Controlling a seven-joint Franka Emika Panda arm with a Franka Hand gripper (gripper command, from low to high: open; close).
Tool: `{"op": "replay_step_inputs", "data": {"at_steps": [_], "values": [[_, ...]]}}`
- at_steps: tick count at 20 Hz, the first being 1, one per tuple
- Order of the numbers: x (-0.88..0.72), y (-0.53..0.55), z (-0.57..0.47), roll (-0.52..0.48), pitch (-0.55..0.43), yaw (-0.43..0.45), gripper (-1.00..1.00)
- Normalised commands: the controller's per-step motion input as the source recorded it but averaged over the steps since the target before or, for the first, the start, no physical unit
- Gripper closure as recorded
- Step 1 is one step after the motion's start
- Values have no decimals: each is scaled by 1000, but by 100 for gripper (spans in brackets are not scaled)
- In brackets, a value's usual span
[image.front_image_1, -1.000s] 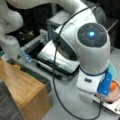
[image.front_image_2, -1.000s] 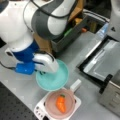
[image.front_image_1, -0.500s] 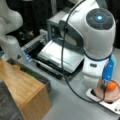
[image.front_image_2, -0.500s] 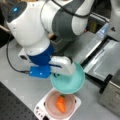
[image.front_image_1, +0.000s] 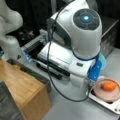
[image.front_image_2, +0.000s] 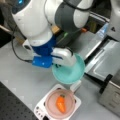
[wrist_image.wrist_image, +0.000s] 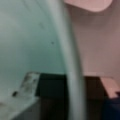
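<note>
I see the gripper high over the bench, at the end of my big white arm. Its fingers are clenched on the rim of a teal bowl. One finger sits inside the bowl and the rim runs right past it in the wrist view. The teal bowl hangs tilted in the air, just above and beside a pink bowl. I cannot see anything inside the teal bowl; its inside looks bare and smooth.

The pink bowl sits on a white scale on the bench. Inside the pink bowl lies one orange carrot with a little green top. It lies flat near the middle of the bowl. In both front views the carrot is the only thing in that bowl, and in a front view it shows at the right edge, with the pink bowl under it.

In a front view a wooden box stands at the bottom left, well apart from the bowls. A grey metal tray lies to the right of the teal bowl.
</note>
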Motion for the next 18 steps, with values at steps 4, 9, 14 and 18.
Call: {"op": "replay_step_inputs", "data": {"at_steps": [4, 9, 14, 18], "values": [[-1000, 68, -198, -279, -298, -358, 100], [-1000, 58, -179, -245, -304, -240, 100], [-1000, 99, -153, -130, -335, -60, 100], [-1000, 169, -68, 7, -317, 32, 100]]}}
